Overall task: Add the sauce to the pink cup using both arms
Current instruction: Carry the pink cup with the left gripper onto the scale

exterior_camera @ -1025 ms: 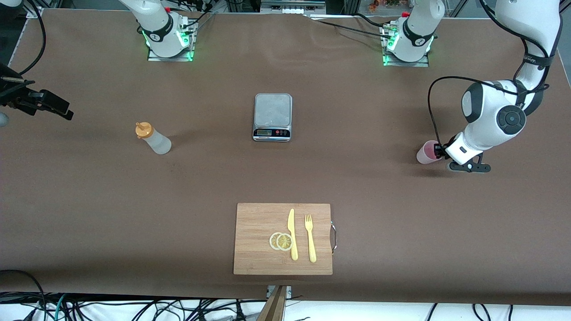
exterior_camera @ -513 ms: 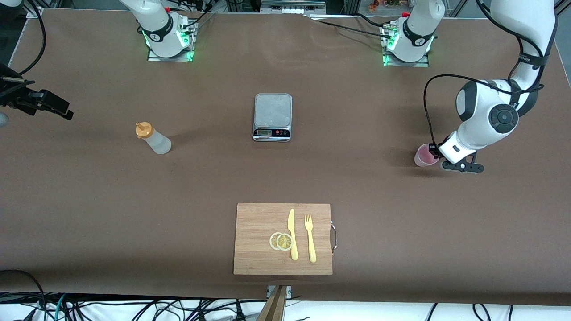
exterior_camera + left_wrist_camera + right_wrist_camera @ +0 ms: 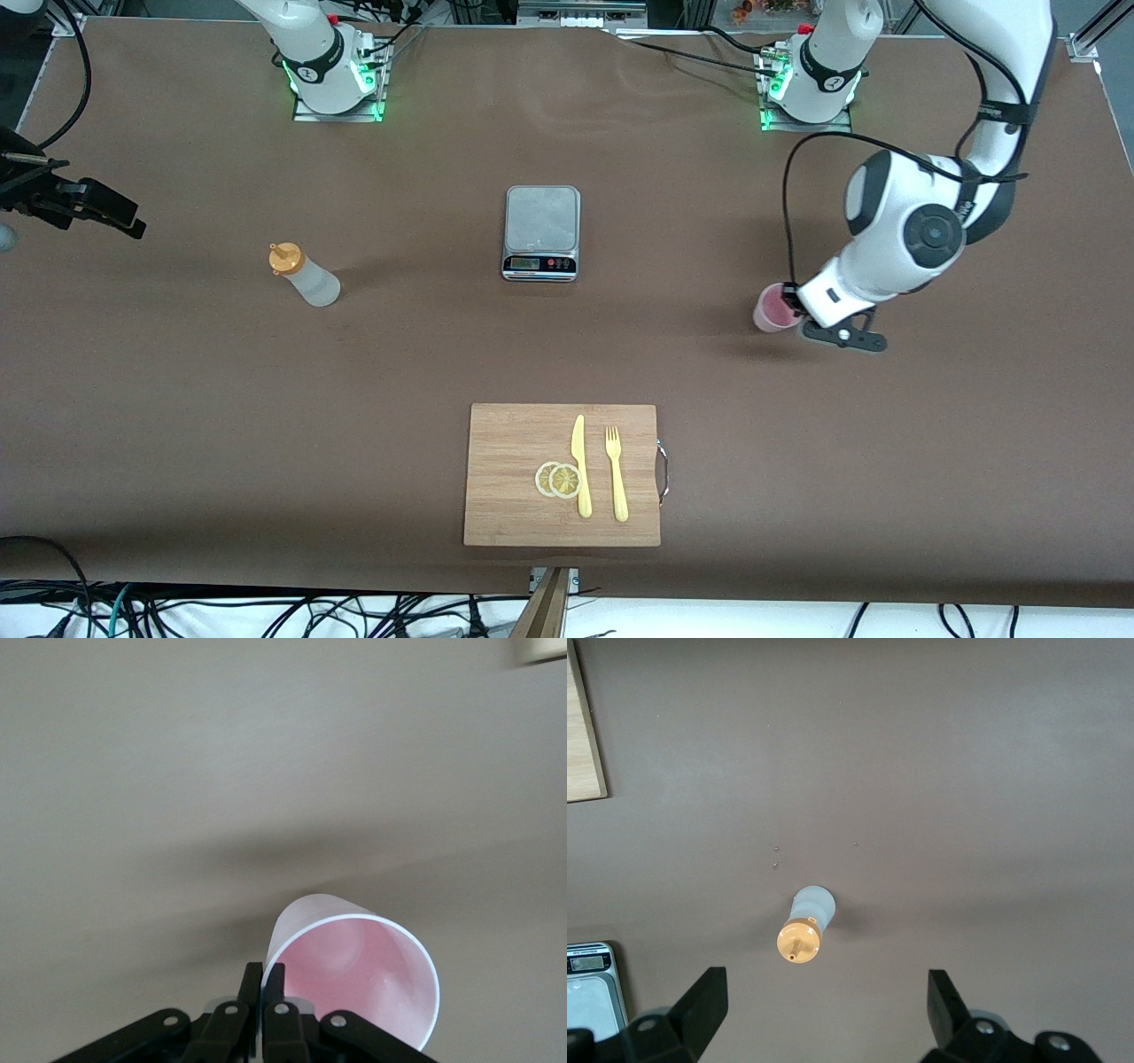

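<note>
The pink cup point(image 3: 771, 311) hangs tilted, low over the table toward the left arm's end. My left gripper point(image 3: 795, 304) is shut on its rim, one finger inside and one outside, as the left wrist view shows at the cup point(image 3: 354, 966) and gripper point(image 3: 264, 976). The sauce bottle point(image 3: 306, 277) stands upright on the table toward the right arm's end, with its orange-yellow cap up. My right gripper point(image 3: 89, 206) is open and empty, high up at that end. In the right wrist view the bottle point(image 3: 806, 926) lies below the open gripper point(image 3: 826, 990).
A kitchen scale point(image 3: 541, 232) stands mid-table between bottle and cup. A wooden cutting board point(image 3: 505, 443) near the front edge holds a yellow knife point(image 3: 579, 465), a fork point(image 3: 616, 474) and lemon slices point(image 3: 558, 479).
My left arm has carried the pink cup toward the middle of the table. The right arm and the bottle have not moved.
</note>
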Robot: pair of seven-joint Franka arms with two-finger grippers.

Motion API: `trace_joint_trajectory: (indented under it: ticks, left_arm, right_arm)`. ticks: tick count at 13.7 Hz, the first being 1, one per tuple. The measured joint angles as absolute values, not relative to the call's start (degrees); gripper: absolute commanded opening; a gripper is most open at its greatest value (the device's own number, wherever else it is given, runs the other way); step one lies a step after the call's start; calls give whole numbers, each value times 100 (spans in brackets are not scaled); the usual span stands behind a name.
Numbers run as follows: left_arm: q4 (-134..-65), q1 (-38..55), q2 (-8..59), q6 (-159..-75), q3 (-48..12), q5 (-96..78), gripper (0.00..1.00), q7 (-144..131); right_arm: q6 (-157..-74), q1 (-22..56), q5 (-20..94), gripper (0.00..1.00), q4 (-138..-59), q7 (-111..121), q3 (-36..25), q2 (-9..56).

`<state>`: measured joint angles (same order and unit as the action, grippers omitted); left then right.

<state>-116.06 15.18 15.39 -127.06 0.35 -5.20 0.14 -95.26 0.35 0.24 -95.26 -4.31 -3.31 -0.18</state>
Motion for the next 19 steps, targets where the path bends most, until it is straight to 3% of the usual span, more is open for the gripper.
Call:
trace_joint_trajectory:
  ticks: [9, 19]
  left_arm:
    - [-10920, 4181, 1901, -12699, -45, -981, 0, -2283]
    - [-10706, 5274, 2565, -13495, -33, -1023, 0, -3230]
  right_arm:
    - [-9526, 36, 24, 100, -9526, -431, -329, -18]
    - [-9534, 36, 24, 100, -9527, -431, -325, -8]
